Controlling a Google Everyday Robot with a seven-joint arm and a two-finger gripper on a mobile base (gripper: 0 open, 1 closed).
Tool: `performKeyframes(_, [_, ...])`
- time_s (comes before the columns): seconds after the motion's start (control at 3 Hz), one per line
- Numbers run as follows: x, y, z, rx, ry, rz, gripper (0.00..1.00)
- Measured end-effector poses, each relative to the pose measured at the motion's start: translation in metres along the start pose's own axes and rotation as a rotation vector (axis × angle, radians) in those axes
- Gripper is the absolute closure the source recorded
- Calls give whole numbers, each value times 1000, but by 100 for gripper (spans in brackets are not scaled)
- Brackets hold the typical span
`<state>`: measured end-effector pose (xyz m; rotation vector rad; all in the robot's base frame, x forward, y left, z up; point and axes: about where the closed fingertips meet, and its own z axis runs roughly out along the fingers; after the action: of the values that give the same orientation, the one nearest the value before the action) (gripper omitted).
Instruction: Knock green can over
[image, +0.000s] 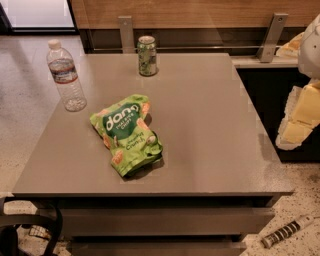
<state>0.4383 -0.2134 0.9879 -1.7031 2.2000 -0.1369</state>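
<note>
The green can (147, 55) stands upright near the far edge of the grey table (210, 130), a little left of its middle. It has green and white patterned sides and a silver top rim. My gripper (296, 131) shows as white and pale yellow parts at the right edge of the view, beyond the table's right side. It is well to the right of the can and nearer to me, and touches nothing.
A clear water bottle (65, 76) stands at the table's far left. A flat bright-green snack bag (127, 133) lies in the middle-left. A wooden wall with metal brackets (126, 32) runs behind the table. A striped object (286, 232) lies on the floor at lower right.
</note>
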Motion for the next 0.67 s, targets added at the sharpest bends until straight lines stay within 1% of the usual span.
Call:
performKeyframes(0.33, [0, 0, 0, 0, 0, 0, 0])
performKeyframes(0.67, [1, -8, -1, 25, -20, 16, 0])
